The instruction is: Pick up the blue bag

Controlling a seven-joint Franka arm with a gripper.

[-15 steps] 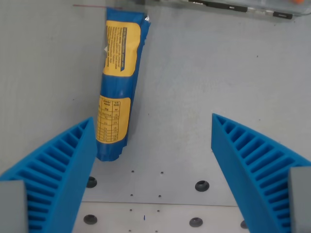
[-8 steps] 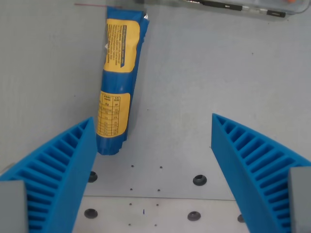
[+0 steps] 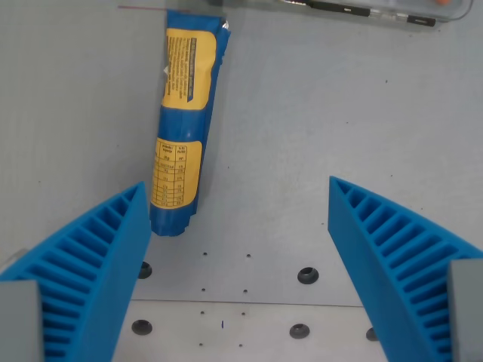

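1. Wrist view: one gripper [image 3: 235, 197] is seen from above, with two ribbed blue fingers [image 3: 87, 271] entering from the bottom corners, one at the wrist view's left and one at the wrist view's right.
2. The fingers are held wide apart, and nothing is clasped between them.
3. One blue bag [image 3: 181, 124] is laid flat on the gray table [image 3: 317, 113], long and narrow, running from the top edge of the picture down toward the left finger.
4. Two yellow labels are counted on the bag, one [image 3: 187, 69] near its upper end and one [image 3: 172, 175] near its lower end.
5. The lower end of the bag is found just beside the tip of the left finger; whether they touch cannot be told.
6. The bag is placed left of the open gap, not centered between the fingers.
7. Several round holes [image 3: 307, 274] are seen in the table near the bottom of the picture.
8. A dark strip [image 3: 355, 10] is visible along the top edge, too small to identify.
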